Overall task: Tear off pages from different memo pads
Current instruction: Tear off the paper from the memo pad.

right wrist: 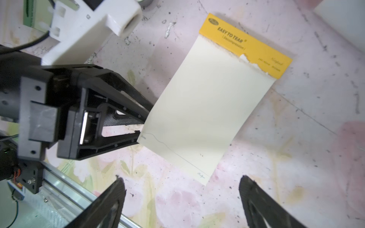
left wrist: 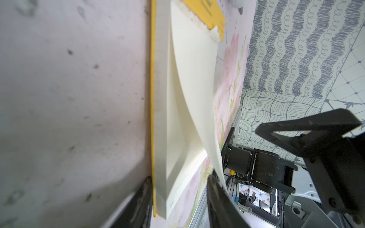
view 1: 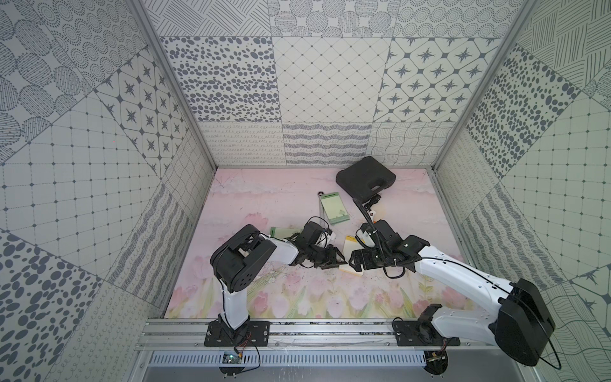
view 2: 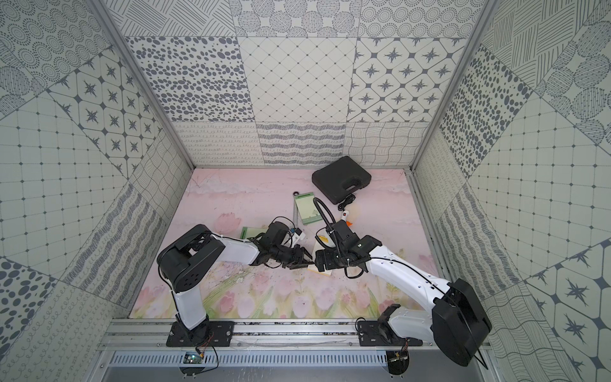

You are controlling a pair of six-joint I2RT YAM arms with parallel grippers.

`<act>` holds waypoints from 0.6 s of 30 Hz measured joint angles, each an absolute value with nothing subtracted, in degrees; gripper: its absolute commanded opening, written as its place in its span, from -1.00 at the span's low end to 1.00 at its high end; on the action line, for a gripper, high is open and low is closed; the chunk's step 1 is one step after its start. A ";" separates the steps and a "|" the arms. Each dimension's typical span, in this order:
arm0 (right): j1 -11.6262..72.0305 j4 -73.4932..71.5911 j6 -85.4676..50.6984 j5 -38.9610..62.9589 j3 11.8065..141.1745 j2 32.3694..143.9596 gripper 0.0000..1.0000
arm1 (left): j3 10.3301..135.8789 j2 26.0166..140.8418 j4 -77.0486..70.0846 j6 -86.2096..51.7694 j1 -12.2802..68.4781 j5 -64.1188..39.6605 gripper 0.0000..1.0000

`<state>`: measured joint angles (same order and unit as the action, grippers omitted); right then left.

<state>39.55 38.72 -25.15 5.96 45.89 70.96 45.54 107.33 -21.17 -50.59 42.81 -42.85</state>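
The cream-white memo pad (right wrist: 213, 110) with a yellow top band lies mid-table, also seen in a top view (view 1: 349, 246). Its top page (left wrist: 197, 88) curls up from the block while still joined at the band. My left gripper (left wrist: 177, 197) is open at the pad's near corner: one finger (left wrist: 217, 197) sits under the lifted page, the other beside the yellow backing. My right gripper (right wrist: 182, 177) hovers open just past the pad's near end, nothing between its fingers. Two pale green memo pads lie behind, one in the open (view 1: 334, 208), one (view 1: 281, 232) half hidden by the left arm.
A black case (view 1: 365, 180) stands at the back wall, with a black cable (view 1: 373, 200) and a small white-and-red object (view 1: 373, 213) in front of it. A small dark ring (view 1: 320, 193) lies by the far green pad. The metal rail (view 1: 297, 330) bounds the table's front.
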 measured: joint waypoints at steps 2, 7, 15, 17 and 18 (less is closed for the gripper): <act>40.47 39.59 -23.94 4.25 46.78 72.12 0.78 | 45.89 107.33 -20.64 -50.59 42.81 -42.72 -0.07; 43.68 40.71 -20.80 1.28 48.51 75.44 0.64 | 46.50 107.33 -19.75 -50.61 42.81 -42.54 -0.03; 46.15 40.66 -17.06 -2.26 49.08 79.64 0.38 | 46.85 107.33 -19.22 -50.61 42.81 -42.44 -0.04; 46.89 40.32 -16.16 -3.55 49.21 81.12 0.29 | 46.98 107.37 -19.09 -50.61 42.81 -42.44 -0.03; 47.11 40.23 -15.81 -4.03 49.25 81.76 0.25 | 47.07 107.44 -19.09 -50.63 42.81 -42.44 -0.04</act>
<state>47.11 40.23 -15.81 -4.03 49.25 81.76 47.07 107.44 -19.09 -50.63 42.81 -42.44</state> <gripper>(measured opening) 0.655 0.482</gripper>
